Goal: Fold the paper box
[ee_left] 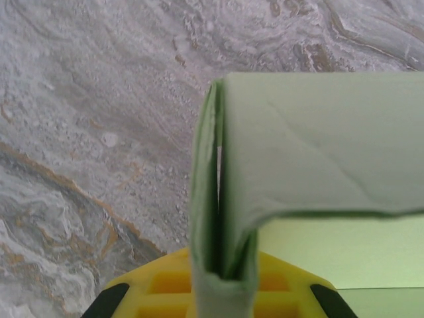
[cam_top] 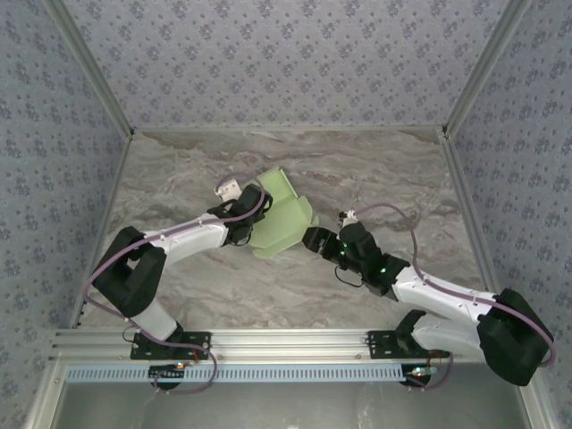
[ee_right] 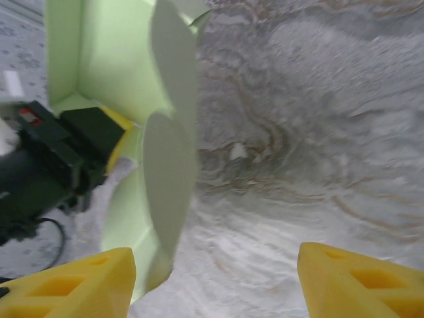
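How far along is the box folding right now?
Partly done: the paper box has a couple of walls creased upright. In hand: the left end effector is shut on a doubled wall; the right end effector stands open beside it, holding nothing. Remaining: rounded flaps splay outward, unclosed.

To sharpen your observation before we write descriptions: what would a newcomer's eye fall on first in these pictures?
The pale green paper box stands out first, half folded with flaps raised, in the middle of the grey marbled table. The left gripper is shut on one doubled wall of it, while the right gripper sits open at the box's right edge.
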